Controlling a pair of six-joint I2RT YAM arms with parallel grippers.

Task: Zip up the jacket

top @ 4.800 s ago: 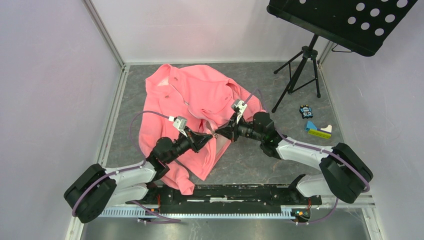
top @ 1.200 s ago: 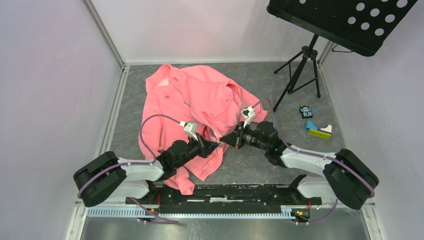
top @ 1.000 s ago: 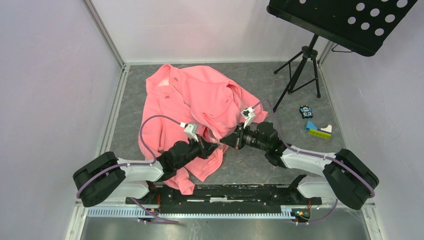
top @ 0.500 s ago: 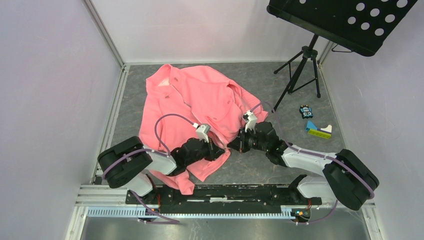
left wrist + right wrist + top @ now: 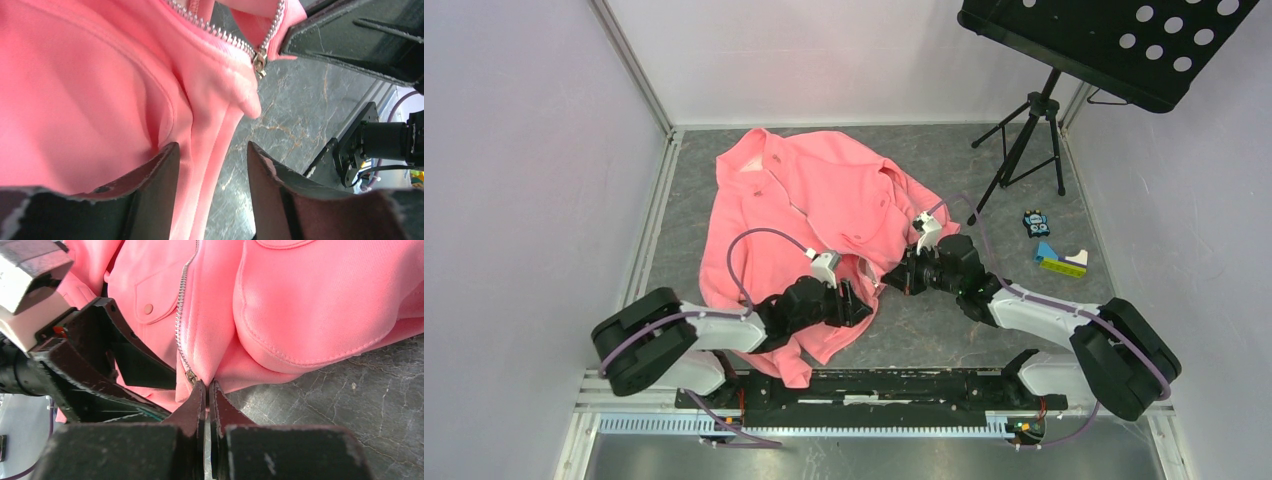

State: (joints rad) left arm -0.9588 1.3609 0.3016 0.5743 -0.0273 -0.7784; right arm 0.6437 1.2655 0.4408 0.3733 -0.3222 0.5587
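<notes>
Status: early stage. Large coral-pink fleece jacket (image 5: 804, 200) lies rumpled, front up, on grey marbled table top (image 5: 964, 330), collar toward far wall, hem toward arm bases. Pale metal zipper (image 5: 181, 310) not run up: small metal slider (image 5: 190, 376) sits at jacket's bottom hem. In L wrist view two tooth rows part above it, so slider judged seated at most, with whole pull-up left to do. R gripper (image 5: 206, 385): fingers pressed together, pinching jacket hem just beside slider; appears to be fabric, not the tab. L gripper (image 5: 210, 167): fingers spread, nothing between them, poised at jacket's lower front edge near slider. Next req'd, by judgement: L takes pull tab while R anchors hem. Obstacles: front panels bunched and folded near hem, tooth line curved; snag likely unless tensioned. Surrounds: black perforated music stand (image 5: 1114, 40), its tripod foot near jacket's right side; blue-yellow block (image 5: 1061, 262) and small dark toy (image 5: 1035, 222) further right of jacket, well apart, no interference.
</notes>
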